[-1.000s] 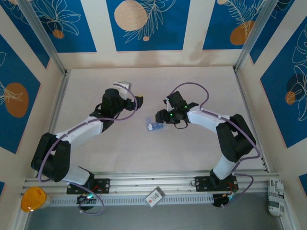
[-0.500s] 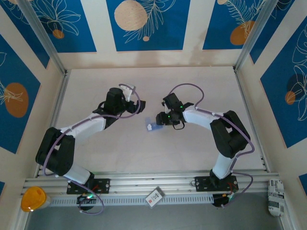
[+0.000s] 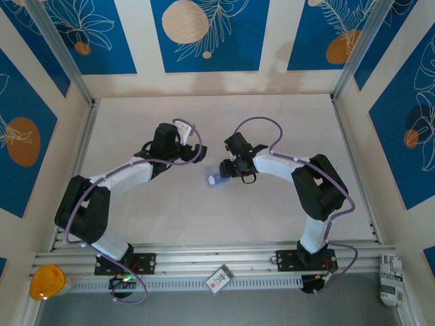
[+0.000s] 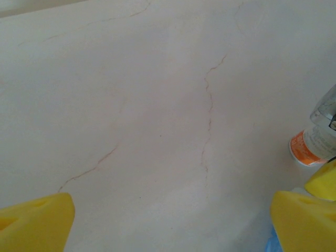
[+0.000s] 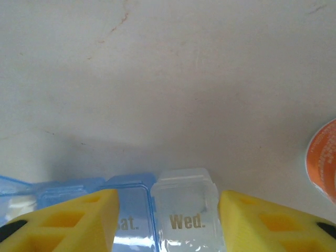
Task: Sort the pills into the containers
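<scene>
The right gripper (image 5: 168, 210) is down low over the pill box (image 5: 186, 202), with one yellow finger (image 5: 79, 220) on each side of it. The jaws are only partway apart. They flank the blue "Sat." compartment and the clear "Wed." one, but honestly I can't tell if they're actually squeezing the box or just sitting right next to it.

An orange bottle (image 5: 323, 160) pokes in at the right edge of that wrist view, near the box but not touching it.

From above, the pill box (image 3: 216, 176) sits around the middle of the surface (image 3: 149, 217), well away from every edge, right under the right gripper (image 3: 228, 168).

The left gripper (image 4: 173, 215) is released, jaws spread wide with nothing between them but bare surface with a few hairline cracks (image 4: 210, 105). It hangs just to the left of the box in the overhead view (image 3: 196, 151). Its wrist camera catches the orange bottle (image 4: 304, 149) off to the right, plus a sliver of blue at the bottom right corner.
</scene>
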